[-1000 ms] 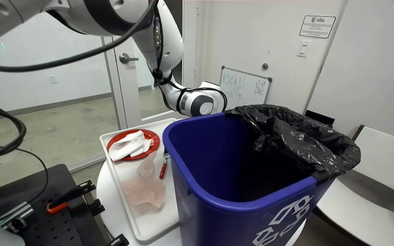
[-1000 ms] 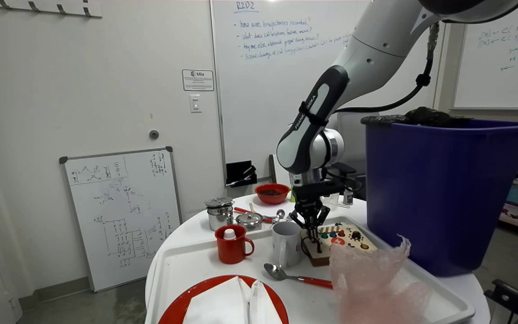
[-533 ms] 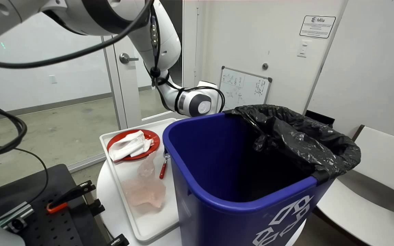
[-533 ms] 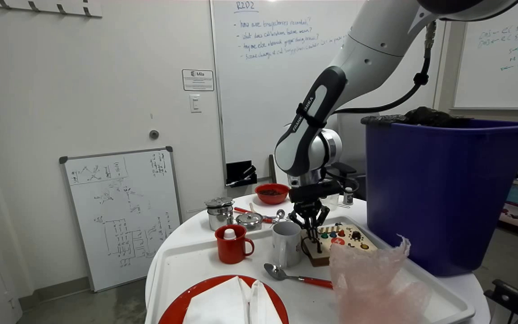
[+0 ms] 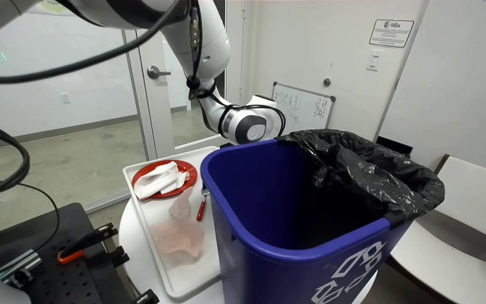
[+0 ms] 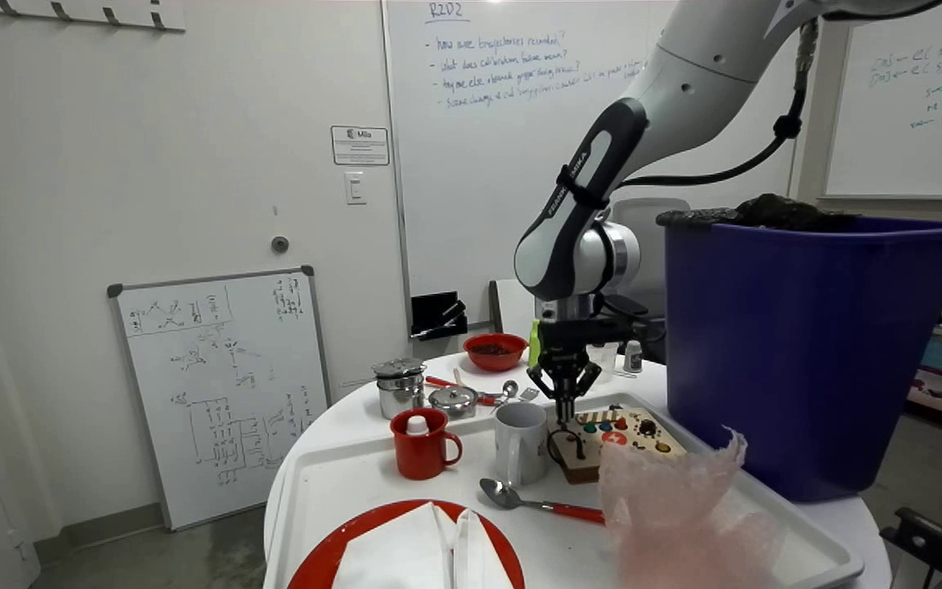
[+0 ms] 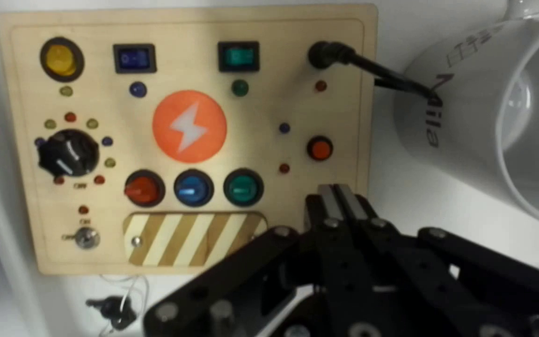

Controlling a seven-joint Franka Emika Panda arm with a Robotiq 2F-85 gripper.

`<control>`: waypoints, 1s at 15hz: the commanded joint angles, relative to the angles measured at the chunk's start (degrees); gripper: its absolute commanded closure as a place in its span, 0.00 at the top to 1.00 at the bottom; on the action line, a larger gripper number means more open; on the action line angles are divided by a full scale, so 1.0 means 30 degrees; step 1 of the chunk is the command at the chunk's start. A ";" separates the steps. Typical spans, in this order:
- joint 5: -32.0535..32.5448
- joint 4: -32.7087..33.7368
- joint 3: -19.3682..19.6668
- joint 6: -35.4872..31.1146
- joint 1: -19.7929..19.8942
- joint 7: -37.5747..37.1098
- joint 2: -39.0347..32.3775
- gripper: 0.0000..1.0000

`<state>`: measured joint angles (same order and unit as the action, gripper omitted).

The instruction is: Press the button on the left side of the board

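The wooden board [image 7: 269,110] with switches, knobs and lights lies on the tray; it also shows in an exterior view [image 6: 594,442]. In the wrist view a small orange-red button [image 7: 320,148] sits near its right edge and a yellow round button [image 7: 60,58] in its upper left corner. My gripper [image 7: 336,187] is shut and empty, its tips just below the orange-red button in the picture. In an exterior view the gripper [image 6: 566,417] is a little above the board's left part, where the orange-red button cannot be made out. The bin hides board and gripper in an exterior view.
A grey mug [image 6: 520,446] stands close beside the board. A black cable [image 7: 377,70] plugs into the board. A tall blue bin [image 6: 814,352], a pink plastic bag [image 6: 675,515], a spoon [image 6: 545,505] and a red mug [image 6: 420,450] are nearby.
The arm first shifts slightly left, then rises and moves right in both exterior views. The gripper tips are higher above the board than half a second ago. The board has not moved.
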<state>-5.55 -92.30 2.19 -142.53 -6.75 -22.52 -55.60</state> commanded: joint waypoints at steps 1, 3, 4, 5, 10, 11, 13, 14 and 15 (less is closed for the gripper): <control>-0.0323 -0.4448 -0.0617 -0.2283 0.0937 0.2316 0.4237 0.07; -0.0151 -0.6063 -0.0746 -0.2838 0.1210 0.3282 0.6184 0.07; -0.0099 -0.6802 -0.0842 -0.2907 0.1328 0.3780 0.7185 0.07; -0.0029 -0.7591 -0.0886 -0.2997 0.1375 0.4183 0.8176 0.07; 0.1111 -1.0154 -0.0870 -0.2926 0.0788 0.5290 1.1780 0.07; 0.1307 -1.0640 -0.0917 -0.2954 0.0721 0.5357 1.2381 0.07; 0.1710 -1.1574 -0.0917 -0.3231 0.0510 0.5052 1.3366 0.06; 0.1918 -1.2000 -0.0889 -0.3381 0.0410 0.4848 1.3793 0.06; 0.1992 -1.2223 -0.0851 -0.3311 0.0356 0.4553 1.4073 0.06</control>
<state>-1.35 -123.82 -0.71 -150.68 -4.95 -7.47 -18.14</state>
